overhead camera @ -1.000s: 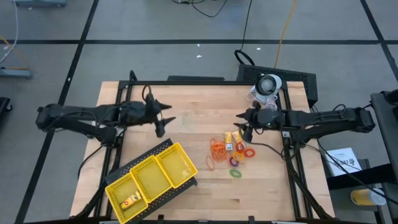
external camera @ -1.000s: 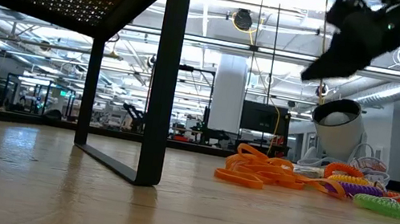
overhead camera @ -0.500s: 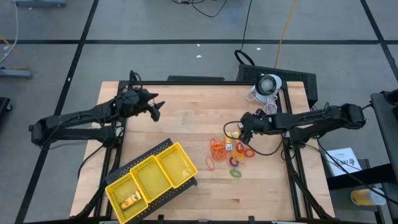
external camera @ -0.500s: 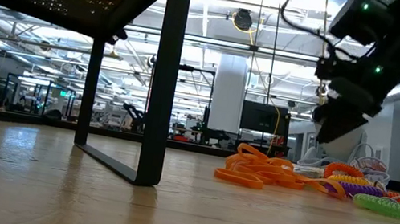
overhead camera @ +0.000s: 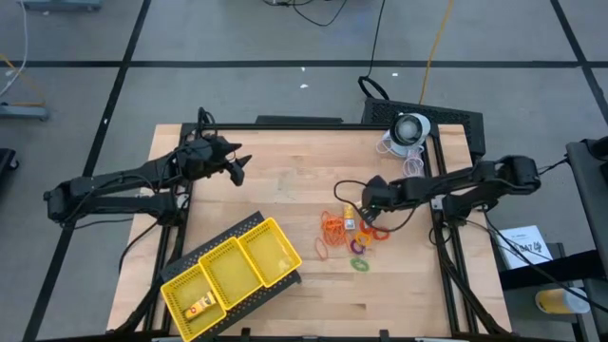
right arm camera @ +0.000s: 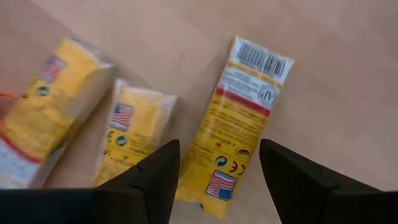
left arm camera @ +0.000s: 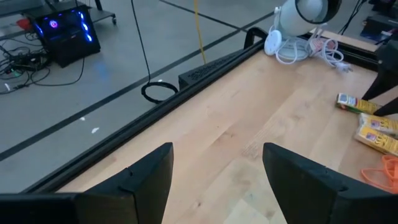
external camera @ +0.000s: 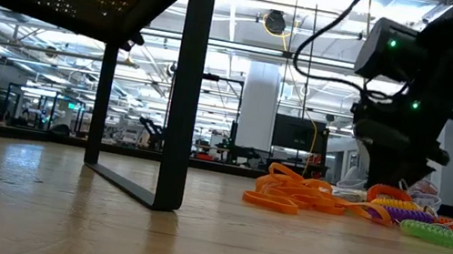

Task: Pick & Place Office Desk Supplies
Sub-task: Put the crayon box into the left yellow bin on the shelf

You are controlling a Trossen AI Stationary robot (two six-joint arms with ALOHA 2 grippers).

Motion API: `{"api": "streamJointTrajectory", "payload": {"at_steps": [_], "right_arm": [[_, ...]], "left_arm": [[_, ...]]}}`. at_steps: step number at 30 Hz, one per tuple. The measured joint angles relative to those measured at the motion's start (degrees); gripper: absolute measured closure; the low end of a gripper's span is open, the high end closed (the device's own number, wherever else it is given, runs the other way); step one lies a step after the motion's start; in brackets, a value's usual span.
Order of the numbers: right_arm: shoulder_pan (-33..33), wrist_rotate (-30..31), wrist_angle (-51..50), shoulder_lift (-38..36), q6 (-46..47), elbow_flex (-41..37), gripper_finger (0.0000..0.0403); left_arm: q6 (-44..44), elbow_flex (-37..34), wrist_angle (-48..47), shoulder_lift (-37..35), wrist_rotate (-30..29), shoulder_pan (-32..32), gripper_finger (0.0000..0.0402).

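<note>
The office desk supplies lie in a loose pile (overhead camera: pixel 347 228) right of the table's middle: orange rubber-band loops (external camera: pixel 289 193), green (external camera: pixel 452 237) and purple (external camera: pixel 406 212) rings, and three yellow packets. My right gripper (overhead camera: pixel 363 202) hangs open just above the pile's far side, pointing steeply down. Its fingers stand on either side of one packet's end (right arm camera: pixel 214 180) without touching it. Another packet (right arm camera: pixel 130 137) lies beside it. My left gripper (overhead camera: pixel 233 163) waits open over the table's far left, with nothing between its fingers (left arm camera: pixel 149 180).
A yellow three-compartment tray (overhead camera: pixel 249 236) lies slantwise at the near left, one small item (overhead camera: pixel 199 306) in its left compartment. A white round device (overhead camera: pixel 410 128) with a coiled cable stands at the far right edge. Bare wood lies between the tray and the pile.
My right gripper has come down from well above the table to just over the pile's far side, tipping to point steeply down and rolling. My left gripper drew back toward the table's far left edge, then kept still. The supplies have not moved.
</note>
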Motion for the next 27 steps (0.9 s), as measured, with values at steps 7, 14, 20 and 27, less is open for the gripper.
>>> {"api": "streamJointTrajectory", "payload": {"at_steps": [7, 14, 20, 27], "right_arm": [[-0.40, 0.41, 0.31, 4.59, 4.63, 0.19, 0.0193], [-0.61, 0.60, 0.68, 4.49, 3.05, 0.18, 0.0229], [-0.70, 4.95, 6.90, -0.45, -3.51, -0.08, 0.0288], [-0.74, 9.45, 26.98, -6.03, -22.75, -0.04, 0.0303]], "left_arm": [[-0.01, -0.01, -0.22, 0.13, 0.01, 0.00, 0.0149], [-0.03, -0.01, 0.00, 0.13, 0.00, 0.00, 0.0149], [-3.02, -0.02, 1.10, 0.13, 0.23, 0.00, 0.0149], [-10.98, -0.02, 8.79, 0.13, 9.25, -0.02, 0.0149]]}}
